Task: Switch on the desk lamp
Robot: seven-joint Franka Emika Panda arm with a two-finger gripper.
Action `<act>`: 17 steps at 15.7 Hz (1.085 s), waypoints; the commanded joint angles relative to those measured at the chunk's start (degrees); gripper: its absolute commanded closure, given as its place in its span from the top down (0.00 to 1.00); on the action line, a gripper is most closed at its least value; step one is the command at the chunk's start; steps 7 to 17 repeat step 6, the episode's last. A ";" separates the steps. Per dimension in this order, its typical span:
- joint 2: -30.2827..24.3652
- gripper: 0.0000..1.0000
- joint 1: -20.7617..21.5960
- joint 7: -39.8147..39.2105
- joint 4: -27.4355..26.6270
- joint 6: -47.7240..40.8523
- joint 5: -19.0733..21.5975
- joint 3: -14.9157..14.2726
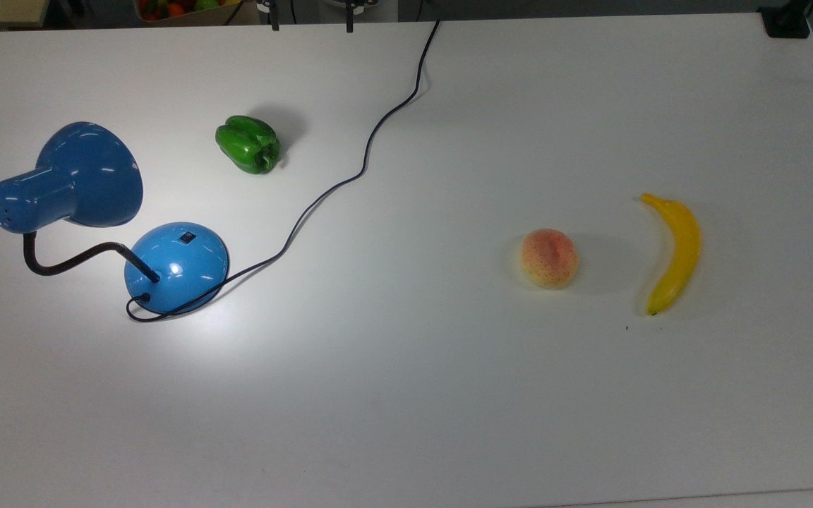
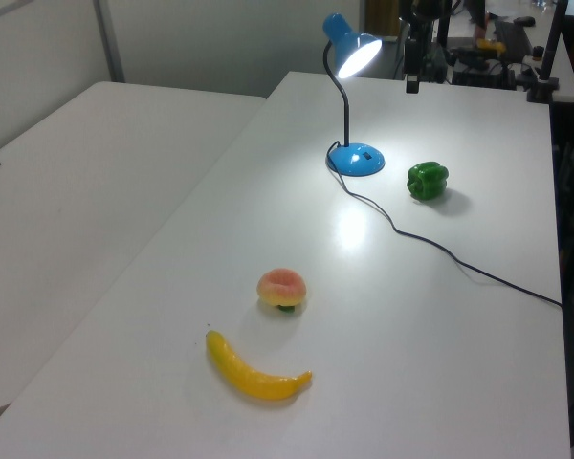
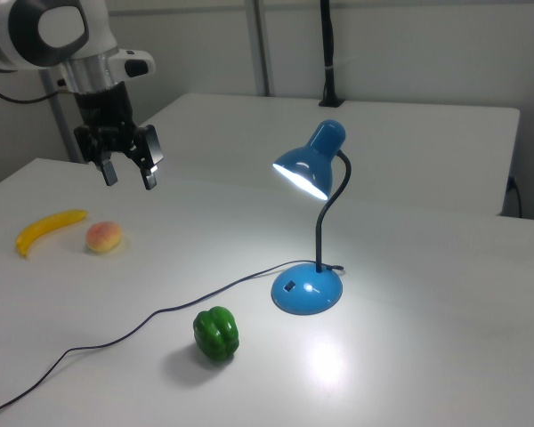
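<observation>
- Desk lamp (image 3: 313, 205) upright on the white tabletop (image 1: 449, 395), at the top view's left; also seen at (image 1: 96, 219) and (image 2: 349, 105).
- Shade (image 3: 304, 165) lit, glowing underneath, casting a bright patch on the tabletop beside the base.
- Round blue base (image 1: 176, 266) with a small black switch (image 1: 187, 236) on its dome; black gooseneck (image 1: 71, 261) curving from base to shade.
- Black cord (image 1: 350, 176) looping out from the base and running across the tabletop to the far edge at the top view's top.
- Green bell pepper (image 1: 248, 144) near the lamp, apart from it, just beside the cord in the right view (image 3: 216, 334).
- Peach (image 1: 550, 257) and banana (image 1: 671, 250) side by side, not touching, well apart from the lamp toward the top view's right.
- Gripper (image 3: 127, 172) raised above the tabletop, well clear of the lamp, jaws spread wide with nothing between them; fingers pointing down.
</observation>
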 commanded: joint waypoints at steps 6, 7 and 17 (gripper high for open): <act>-1.20 1.00 1.15 -0.92 0.70 -1.66 0.21 -1.89; -1.20 1.00 1.15 -0.92 0.70 -1.66 0.21 -1.89; -1.20 1.00 1.15 -0.92 0.70 -1.66 0.21 -1.89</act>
